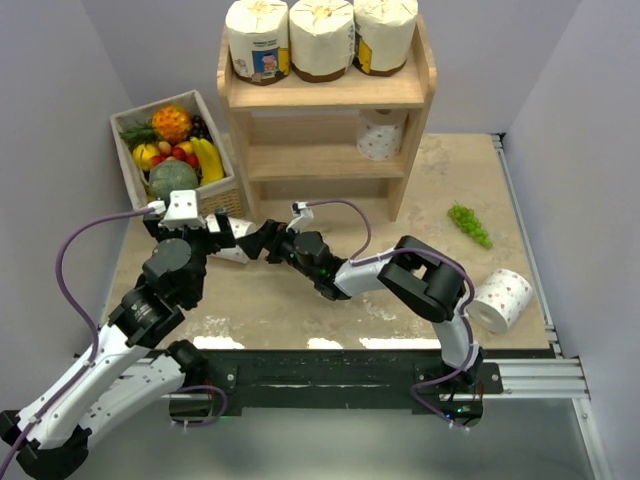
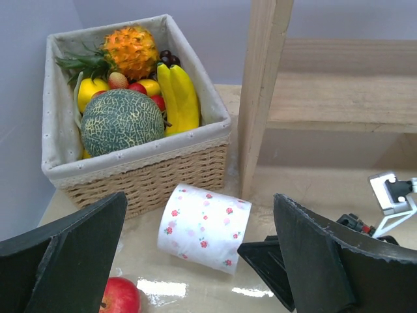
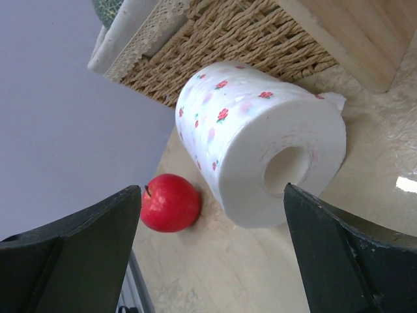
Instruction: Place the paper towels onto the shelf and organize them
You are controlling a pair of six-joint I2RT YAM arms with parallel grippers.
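Three large cream rolls (image 1: 320, 38) stand on top of the wooden shelf (image 1: 325, 93). One small white floral roll (image 1: 380, 135) sits on its upper inner tier; another (image 1: 500, 300) lies on the table at the right. A third small roll (image 2: 203, 228) lies on its side on the table between the basket and the shelf post (image 2: 264, 91), hidden by the arms in the top view. My left gripper (image 2: 200, 215) is open, well above this roll. My right gripper (image 3: 212, 189) is open, facing the roll's hollow end (image 3: 260, 150). One right finger (image 2: 267, 261) nearly touches it.
A wicker fruit basket (image 1: 175, 150) stands left of the shelf, right behind the roll (image 2: 130, 176). A red apple (image 3: 171, 202) lies on the table beside the roll, also seen in the left wrist view (image 2: 120, 297). Green grapes (image 1: 470, 225) lie right of the shelf.
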